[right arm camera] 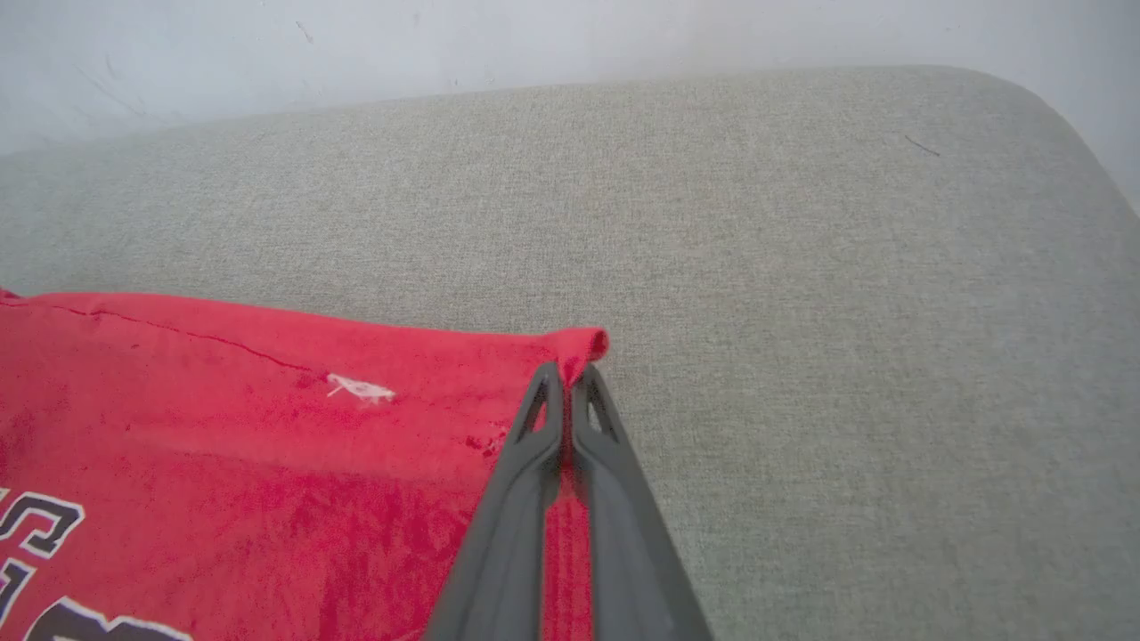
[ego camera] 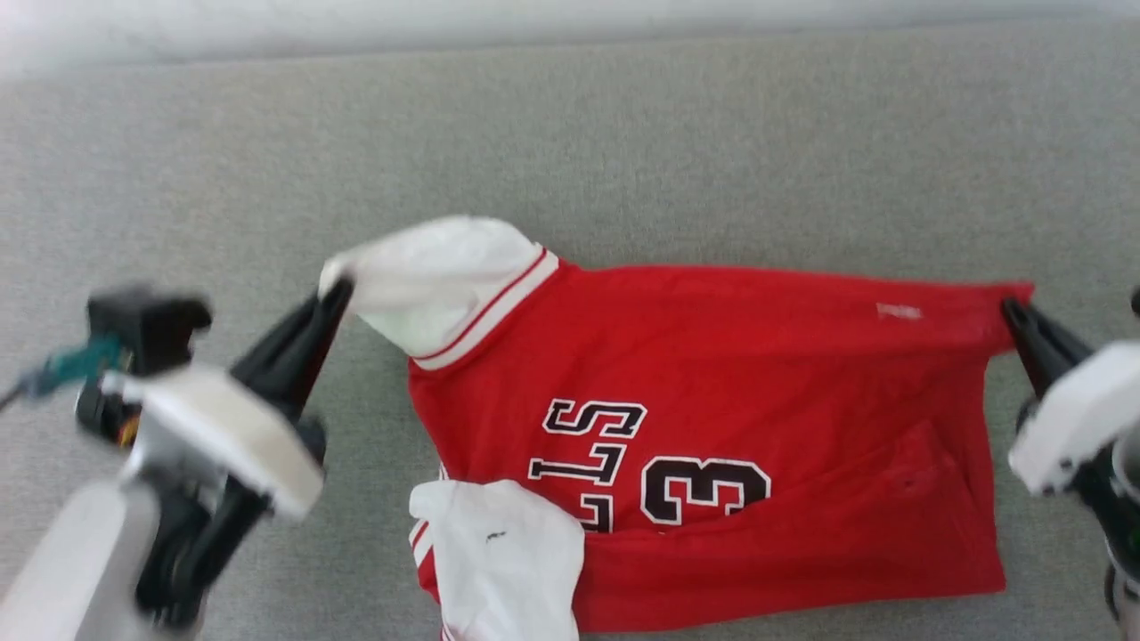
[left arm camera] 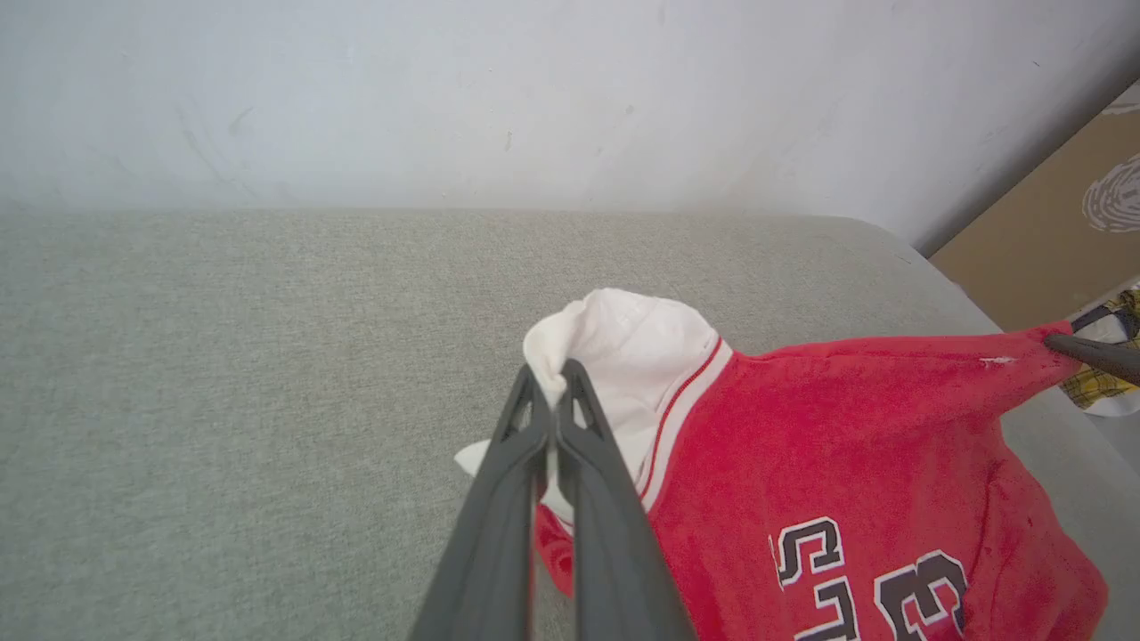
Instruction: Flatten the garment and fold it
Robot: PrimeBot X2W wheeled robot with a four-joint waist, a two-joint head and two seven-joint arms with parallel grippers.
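The garment (ego camera: 757, 383), a red jersey with white sleeves and black "3" print, lies stretched sideways on the grey cushion. My left gripper (ego camera: 338, 289) is shut on the upper white sleeve (ego camera: 436, 276) at its far edge; the left wrist view shows the sleeve (left arm camera: 641, 347) pinched between the fingertips of the left gripper (left arm camera: 554, 376). My right gripper (ego camera: 1011, 307) is shut on the red hem corner at the far right, and in the right wrist view the right gripper (right arm camera: 563, 374) clamps that corner of the garment (right arm camera: 267, 427). The second white sleeve (ego camera: 499, 552) lies folded at the bottom.
The grey fabric cushion (ego camera: 570, 133) spreads wide beyond the jersey, ending at a pale wall at the back. In the left wrist view a brown floor patch (left arm camera: 1033, 223) and a yellow checked cloth (left arm camera: 1104, 383) lie past the cushion's right edge.
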